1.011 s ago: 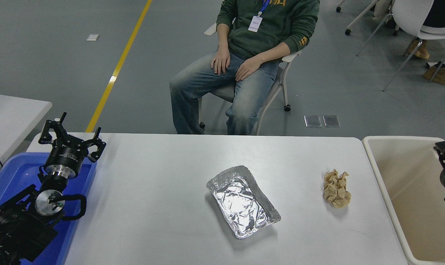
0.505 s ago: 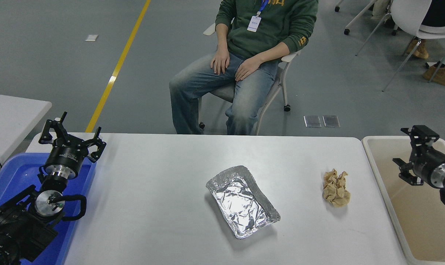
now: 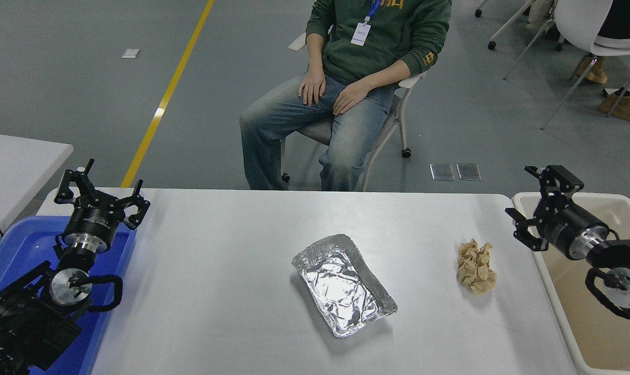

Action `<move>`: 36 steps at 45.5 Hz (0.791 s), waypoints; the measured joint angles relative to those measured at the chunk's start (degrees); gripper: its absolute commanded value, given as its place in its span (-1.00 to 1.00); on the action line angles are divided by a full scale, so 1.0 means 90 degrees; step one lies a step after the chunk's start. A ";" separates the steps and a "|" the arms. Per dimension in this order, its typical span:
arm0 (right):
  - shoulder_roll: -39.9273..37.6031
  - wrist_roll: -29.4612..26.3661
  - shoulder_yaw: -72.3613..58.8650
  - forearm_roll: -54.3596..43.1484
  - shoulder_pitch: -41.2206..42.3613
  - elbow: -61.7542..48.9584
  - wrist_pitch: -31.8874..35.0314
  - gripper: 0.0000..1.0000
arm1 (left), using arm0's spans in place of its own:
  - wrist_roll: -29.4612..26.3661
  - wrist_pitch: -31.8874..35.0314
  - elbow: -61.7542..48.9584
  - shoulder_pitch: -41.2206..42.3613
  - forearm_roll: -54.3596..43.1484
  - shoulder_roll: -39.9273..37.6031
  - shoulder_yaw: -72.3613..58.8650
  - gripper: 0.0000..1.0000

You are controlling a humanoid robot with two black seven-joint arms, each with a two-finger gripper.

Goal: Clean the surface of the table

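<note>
Right gripper (image 3: 533, 205) has come in from the right edge since a second ago and now hangs over the seam between the table surface (image 3: 231, 291) and the beige bin (image 3: 580, 323), fingers spread apart, holding nothing. Everything else is unchanged.

Room: grey floor (image 3: 75, 94) with a yellow line (image 3: 169, 91). A person in a green hoodie (image 3: 377, 36) sits on a chair at the far side, hands on knees.

Table surface is matte white and fills the lower middle of the view. A blue tray (image 3: 12, 250) sits at its left end, under the parked left gripper (image 3: 102, 190), whose fingers are spread. A crumpled foil tray (image 3: 344, 284) lies at centre. A brown paper wad (image 3: 476, 266) lies right of it, near the right gripper but apart.

Writing: hoodie print and badge are too small to read.
</note>
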 measured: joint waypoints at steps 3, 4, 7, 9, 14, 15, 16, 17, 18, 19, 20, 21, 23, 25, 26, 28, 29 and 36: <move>0.0250 0.0170 0.0097 -0.0006 -0.0021 -0.0095 -0.0064 1.00 | 0.0000 0.0000 0.0000 0.0000 0.0000 0.0000 0.0000 1.00; 0.0321 0.0218 0.0121 -0.0012 -0.0023 -0.0132 -0.0080 1.00 | 0.0000 0.0000 0.0000 0.0000 -0.0001 0.0000 0.0000 1.00; 0.0570 0.0410 0.0192 -0.0032 -0.0023 -0.0292 -0.0130 1.00 | 0.0000 0.0000 0.0000 0.0000 0.0000 0.0000 0.0000 1.00; 0.0704 0.0531 0.0223 -0.0041 -0.0018 -0.0405 -0.0150 1.00 | 0.0000 0.0000 0.0000 0.0000 -0.0001 0.0000 0.0000 1.00; 0.0999 0.0853 0.0289 -0.0061 0.0062 -0.0719 -0.0195 1.00 | 0.0000 0.0000 0.0000 0.0000 -0.0001 0.0000 0.0000 1.00; 0.1040 0.0898 0.0298 -0.0064 0.0081 -0.0769 -0.0201 1.00 | 0.0000 0.0000 0.0000 0.0000 -0.0001 0.0000 0.0000 1.00; 0.1080 0.0943 0.0306 -0.0066 0.0099 -0.0818 -0.0208 1.00 | 0.0000 0.0000 0.0000 0.0000 -0.0001 0.0000 0.0000 1.00; 0.1155 0.1025 0.0318 -0.0071 0.0138 -0.0912 -0.0220 1.00 | 0.0000 0.0000 0.0000 0.0000 -0.0001 0.0000 0.0000 1.00; 0.1179 0.1050 0.0322 -0.0071 0.0151 -0.0940 -0.0224 1.00 | 0.0000 0.0000 0.0000 0.0000 -0.0001 0.0000 0.0000 1.00; 0.1200 0.1075 0.0325 -0.0072 0.0166 -0.0968 -0.0233 1.00 | 0.0000 0.0000 0.0000 0.0000 -0.0001 0.0000 0.0000 1.00; 0.1228 0.1110 0.0330 -0.0074 0.0186 -0.1008 -0.0250 1.00 | 0.0000 0.0000 0.0001 0.0000 -0.0003 0.0000 0.0000 1.00; 0.1268 0.1158 0.0336 -0.0075 0.0218 -0.1061 -0.0280 1.00 | 0.0000 0.0000 0.0001 0.0000 -0.0001 0.0000 0.0000 1.00; 0.1309 0.1212 0.0342 -0.0077 0.0254 -0.1117 -0.0319 1.00 | 0.0000 0.0000 0.0001 0.0000 -0.0002 0.0000 0.0000 1.00; 0.1349 0.1268 0.0344 -0.0081 0.0285 -0.1174 -0.0375 1.00 | 0.0000 0.0000 0.0001 0.0000 -0.0001 0.0000 0.0000 1.00; 0.1367 0.1301 0.0347 -0.0086 0.0299 -0.1199 -0.0408 1.00 | 0.0000 0.0000 0.0001 0.0000 -0.0002 0.0000 0.0000 1.00; 0.1392 0.1351 0.0347 -0.0095 0.0319 -0.1229 -0.0465 1.00 | 0.0000 0.0000 0.0001 0.0000 -0.0001 0.0000 0.0000 1.00; 0.1402 0.1380 0.0342 -0.0102 0.0326 -0.1239 -0.0499 1.00 | 0.0000 0.0000 0.0001 0.0000 -0.0001 0.0000 0.0000 1.00; 0.1461 0.1576 0.0244 -0.0329 0.0347 -0.1232 -0.0841 1.00 | 0.0000 0.0000 0.0001 0.0000 -0.0001 0.0000 0.0000 1.00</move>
